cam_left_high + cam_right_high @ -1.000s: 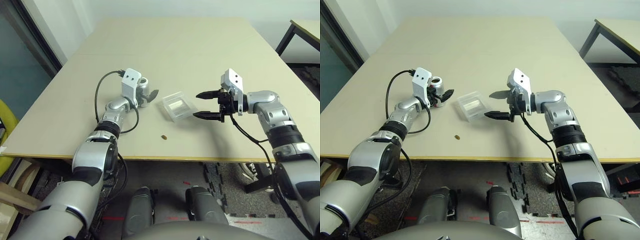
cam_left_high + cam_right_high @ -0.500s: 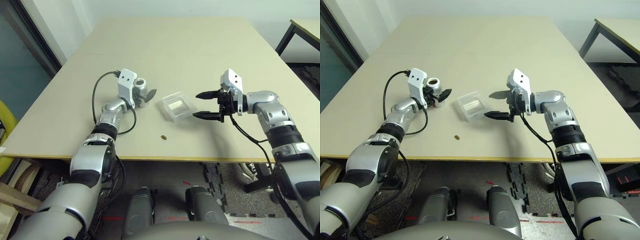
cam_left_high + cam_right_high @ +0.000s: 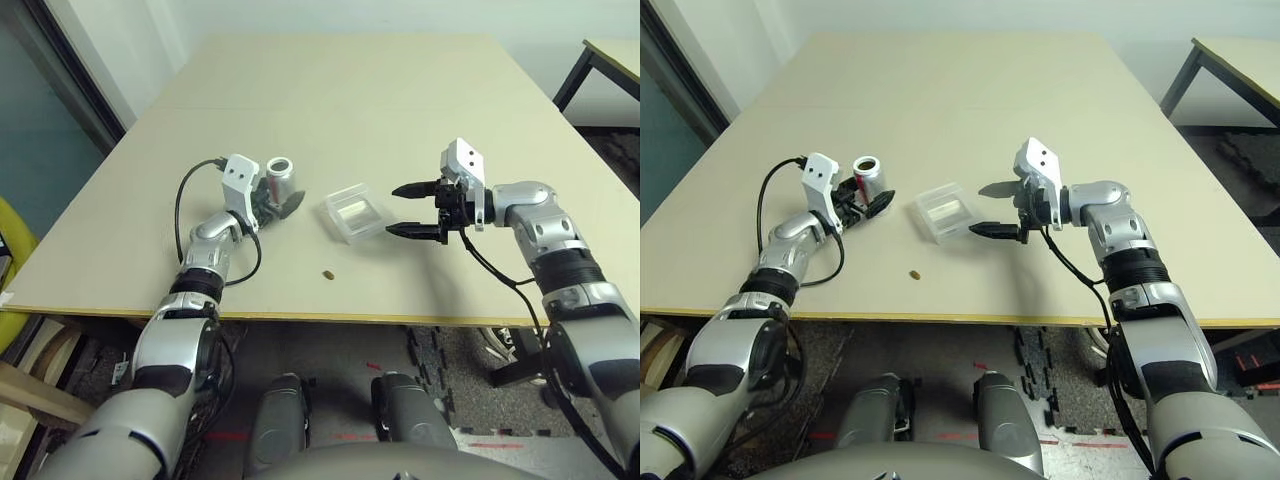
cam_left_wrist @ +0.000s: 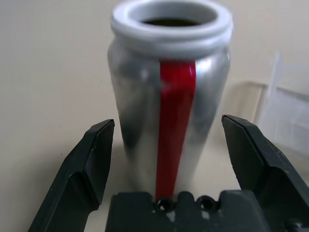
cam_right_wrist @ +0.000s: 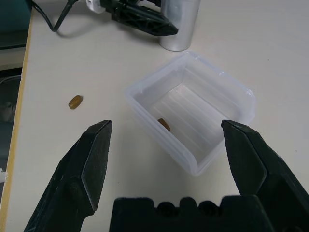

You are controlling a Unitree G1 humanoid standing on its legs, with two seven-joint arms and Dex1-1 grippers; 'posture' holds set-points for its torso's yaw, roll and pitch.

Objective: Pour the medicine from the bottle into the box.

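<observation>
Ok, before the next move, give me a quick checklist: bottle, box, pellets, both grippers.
1. Bottle upright on the table, cap off: ok.
2. Left gripper open, fingers either side of the bottle, not touching: ok.
3. Box upright, open: ok.
4. A pellet in the box: ok.
5. No stray medicine: not ok, one pellet on the table.
6. Right gripper open, empty, beside the box: ok.

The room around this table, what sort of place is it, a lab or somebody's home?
Probably a lab or workroom, not a home. The plain beige table stands against a bare white wall, a second black-legged table stands beside it, and dark foam mats cover the floor.
</observation>
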